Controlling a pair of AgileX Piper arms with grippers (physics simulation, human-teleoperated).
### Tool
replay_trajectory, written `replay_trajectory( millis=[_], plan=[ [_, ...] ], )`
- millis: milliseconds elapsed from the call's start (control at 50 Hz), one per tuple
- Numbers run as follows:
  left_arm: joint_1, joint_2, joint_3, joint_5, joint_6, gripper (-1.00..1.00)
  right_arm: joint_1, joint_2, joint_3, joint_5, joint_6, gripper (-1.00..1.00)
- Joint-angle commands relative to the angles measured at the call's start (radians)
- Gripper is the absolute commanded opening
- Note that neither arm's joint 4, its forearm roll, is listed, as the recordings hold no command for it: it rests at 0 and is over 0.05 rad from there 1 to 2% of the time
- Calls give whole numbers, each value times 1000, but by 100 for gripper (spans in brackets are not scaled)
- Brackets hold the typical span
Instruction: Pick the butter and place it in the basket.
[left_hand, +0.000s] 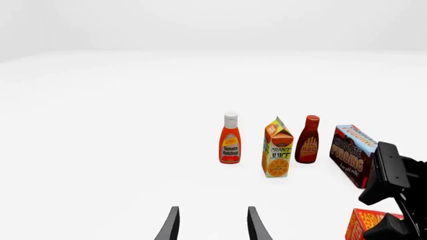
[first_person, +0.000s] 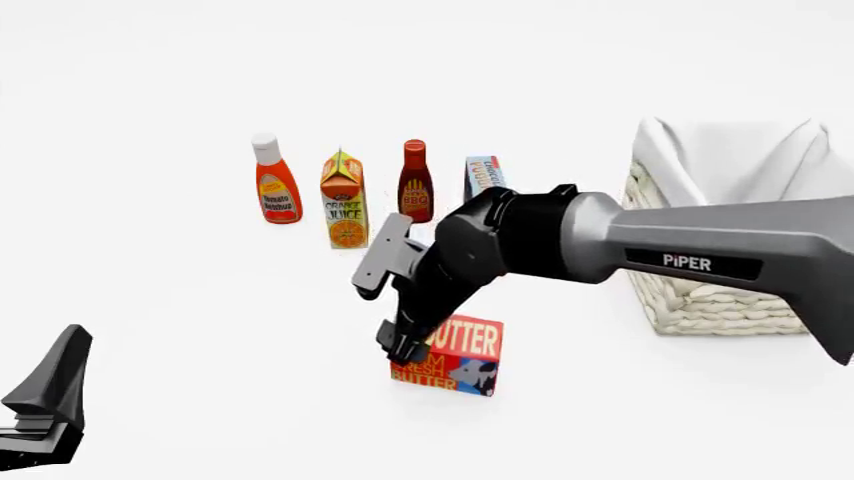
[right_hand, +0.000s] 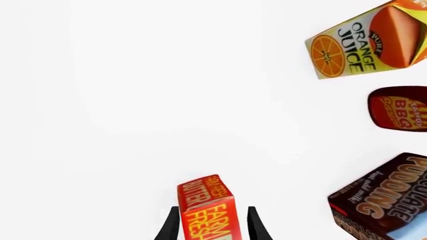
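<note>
The butter (first_person: 458, 358), a small red box with yellow lettering, stands on the white table in the front view. My right gripper (first_person: 404, 350) reaches down over its left end. In the right wrist view the gripper (right_hand: 212, 226) is open, and the butter (right_hand: 205, 205) sits between its fingers with a small gap on one side. The basket (first_person: 707, 290), pale wicker with a white cloth lining, stands at the right, behind the right arm. My left gripper (first_person: 47, 395) is open and empty at the near left; its fingers (left_hand: 172, 225) show in the left wrist view.
A row stands at the back: a ketchup bottle (first_person: 275, 182), an orange juice carton (first_person: 344, 203), a BBQ sauce bottle (first_person: 415, 183) and a chocolate pudding box (first_person: 483, 177). The right arm (first_person: 667, 250) spans from the right across the middle.
</note>
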Motion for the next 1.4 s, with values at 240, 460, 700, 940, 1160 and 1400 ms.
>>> replay_trajectory(
  millis=[240,460,700,940,1160,1400],
  plan=[
    [0,0,0,0,0,100,-6,11,17,-8,-3,100],
    [0,0,0,0,0,100,-11,18,23,-11,-8,100],
    [0,0,0,0,0,100,-8,24,20,-13,-7,100],
    [0,0,0,0,0,100,-3,34,22,-20,-3,100],
    [0,0,0,0,0,100,0,49,13,-21,1,100],
    [0,0,0,0,0,100,3,71,6,-29,3,100]
  ],
)
